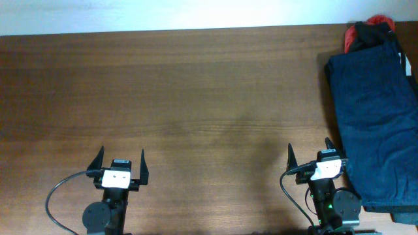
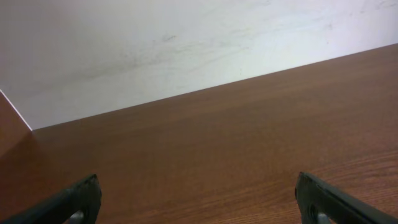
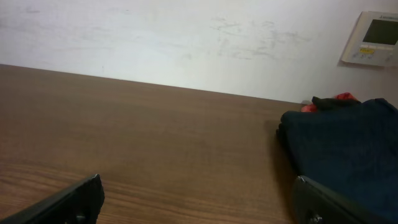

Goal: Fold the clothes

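Note:
A navy blue denim garment (image 1: 375, 111) lies stretched along the table's right edge. A red-and-black piece (image 1: 369, 31) sits at its far end. Both also show in the right wrist view, the navy garment (image 3: 348, 149) at right and the red piece (image 3: 339, 99) behind it. A dark fabric edge (image 1: 405, 215) shows at the bottom right corner. My left gripper (image 1: 121, 162) is open and empty at the front left, far from the clothes. My right gripper (image 1: 309, 153) is open and empty at the front right, just left of the navy garment.
The brown wooden table (image 1: 196, 98) ends at a white wall at the back. A wall control panel (image 3: 376, 37) shows in the right wrist view. Black cables (image 1: 55, 196) loop beside the left arm base.

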Robot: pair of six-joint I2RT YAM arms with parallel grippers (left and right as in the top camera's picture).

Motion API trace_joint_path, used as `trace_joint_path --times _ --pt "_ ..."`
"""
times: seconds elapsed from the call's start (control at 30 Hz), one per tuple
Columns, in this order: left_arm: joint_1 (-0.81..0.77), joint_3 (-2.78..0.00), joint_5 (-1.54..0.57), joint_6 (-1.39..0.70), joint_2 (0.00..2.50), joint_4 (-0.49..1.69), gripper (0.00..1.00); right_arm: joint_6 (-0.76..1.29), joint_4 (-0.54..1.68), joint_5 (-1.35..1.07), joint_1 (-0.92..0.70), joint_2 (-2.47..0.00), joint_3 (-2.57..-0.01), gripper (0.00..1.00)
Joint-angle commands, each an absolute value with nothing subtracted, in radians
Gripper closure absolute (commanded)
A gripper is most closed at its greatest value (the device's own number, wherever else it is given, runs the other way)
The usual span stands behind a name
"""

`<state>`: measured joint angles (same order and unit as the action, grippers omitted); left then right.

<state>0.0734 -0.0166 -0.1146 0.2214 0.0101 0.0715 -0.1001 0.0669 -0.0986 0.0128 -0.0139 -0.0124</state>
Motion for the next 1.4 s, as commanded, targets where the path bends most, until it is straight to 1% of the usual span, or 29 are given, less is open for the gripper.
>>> trace_joint_path --times 0.0,0.3,0.37,0.43,0.47,0.5,0.53,0.57,0.6,0.63,0.67,0.7,0.73,0.8,0.83,0.87,0.9,0.97,1.07,1.2,1.3,1.37 --pt "0.077 -0.009 -0.107 0.234 0.006 0.072 0.01 -0.089 0.071 -0.101 0.020 -0.004 -0.006 0.01" --pt "0.077 -0.009 -0.107 0.234 0.006 0.072 0.01 -0.089 0.071 -0.101 0.020 -0.004 -0.006 0.01" --pt "0.077 -0.009 -0.107 0.234 0.006 0.072 0.01 -0.088 0.039 -0.118 0.020 -0.004 -0.006 0.01" --pt "0.077 -0.009 -0.107 0.234 0.006 0.072 0.01 -0.029 0.027 -0.316 0.020 -0.004 -0.006 0.01" --pt "0.077 -0.009 -0.107 0.234 0.006 0.072 0.01 0.035 0.027 -0.460 0.020 -0.004 -0.006 0.01" --pt "0.077 -0.009 -0.107 0.234 0.006 0.072 0.01 0.122 0.029 -0.630 0.020 -0.004 -0.006 0.01" --pt "0.077 -0.009 -0.107 0.234 0.006 0.072 0.01 0.233 0.031 -0.862 0.020 -0.004 -0.006 0.01" --pt "0.077 -0.009 -0.107 0.234 0.006 0.072 0.01 0.276 0.030 -0.982 0.020 -0.004 -0.006 0.01" --pt "0.077 -0.009 -0.107 0.234 0.006 0.072 0.01 0.279 0.029 -1.022 0.020 -0.004 -0.006 0.01" --pt "0.077 -0.009 -0.107 0.234 0.006 0.072 0.01 0.308 0.015 -1.019 0.020 -0.004 -0.006 0.01" --pt "0.077 -0.009 -0.107 0.234 0.006 0.072 0.01 0.394 -0.062 -1.010 0.020 -0.004 -0.006 0.01" --pt "0.077 -0.009 -0.107 0.234 0.006 0.072 0.01 0.462 -0.163 -1.010 0.020 -0.004 -0.006 0.01" --pt "0.077 -0.009 -0.107 0.234 0.006 0.072 0.01 0.519 -0.324 -1.010 0.020 -0.004 -0.006 0.01" --pt "0.077 -0.009 -0.107 0.234 0.006 0.072 0.01 0.529 -0.619 -1.010 0.020 -0.004 -0.006 0.02" --pt "0.077 -0.009 -0.107 0.234 0.006 0.072 0.01 0.528 -0.728 -1.010 0.020 -0.004 -0.006 0.01" --pt "0.077 -0.009 -0.107 0.234 0.006 0.072 0.01 0.529 -0.769 -1.010 0.020 -0.004 -0.006 0.01" --pt "0.077 -0.009 -0.107 0.234 0.006 0.072 0.01 0.528 -0.772 -1.010 0.020 -0.004 -0.006 0.01" --pt "0.077 -0.009 -0.107 0.234 0.006 0.072 0.01 0.487 -0.711 -1.008 0.020 -0.004 -0.006 0.01" --pt "0.077 -0.009 -0.107 0.234 0.006 0.072 0.01 0.475 -0.525 -0.875 0.020 -0.004 -0.006 0.01" --pt "0.077 -0.009 -0.107 0.234 0.006 0.072 0.01 0.435 -0.469 -0.654 0.020 -0.004 -0.017 0.01" --pt "0.077 -0.009 -0.107 0.234 0.006 0.072 0.01 0.290 -0.318 -0.537 0.020 -0.017 -0.101 0.01" --pt "0.077 -0.009 -0.107 0.234 0.006 0.072 0.01 0.175 -0.141 -0.401 0.020 -0.067 -0.217 0.01"
